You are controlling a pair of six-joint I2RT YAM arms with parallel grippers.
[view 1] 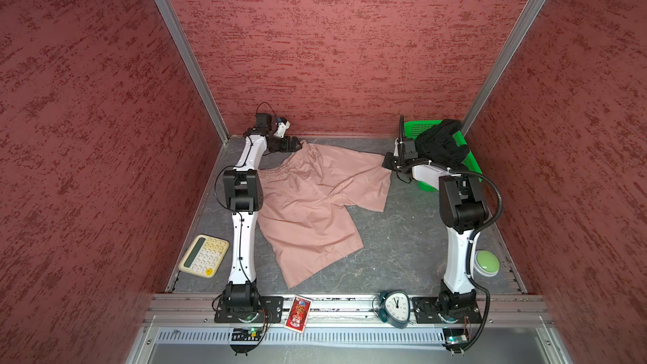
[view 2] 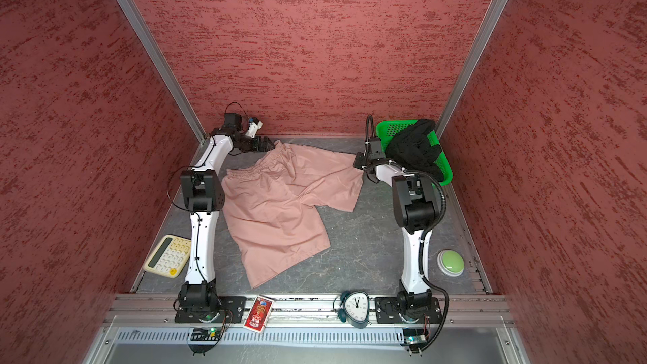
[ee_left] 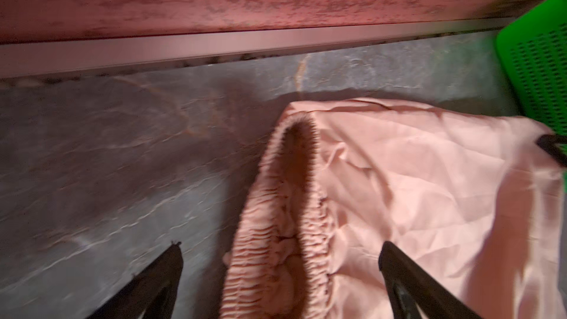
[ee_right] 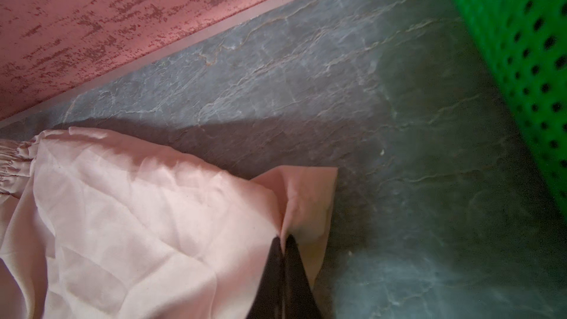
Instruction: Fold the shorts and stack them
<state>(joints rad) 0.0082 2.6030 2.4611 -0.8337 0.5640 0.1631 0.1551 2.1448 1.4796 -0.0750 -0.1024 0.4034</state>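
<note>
The pink shorts (view 1: 315, 204) lie spread on the grey tabletop, waistband toward the back left. My left gripper (view 1: 296, 144) stands open at the waistband's far end. In the left wrist view the gathered waistband (ee_left: 276, 240) lies between its two spread fingers (ee_left: 165, 271) and is not pinched. My right gripper (view 1: 387, 166) is shut on the corner of a leg hem, which is pinched into a fold in the right wrist view (ee_right: 283, 239). The black shorts (view 1: 439, 147) sit bunched in the green basket (view 1: 418, 127) at the back right.
The red back wall runs close behind both grippers. The basket's mesh wall (ee_right: 521, 41) stands beside my right gripper. A calculator (view 1: 204, 255) lies front left, a green button (view 1: 486, 262) front right. A clock (view 1: 395, 308) and a red card box (view 1: 298, 311) rest on the front rail.
</note>
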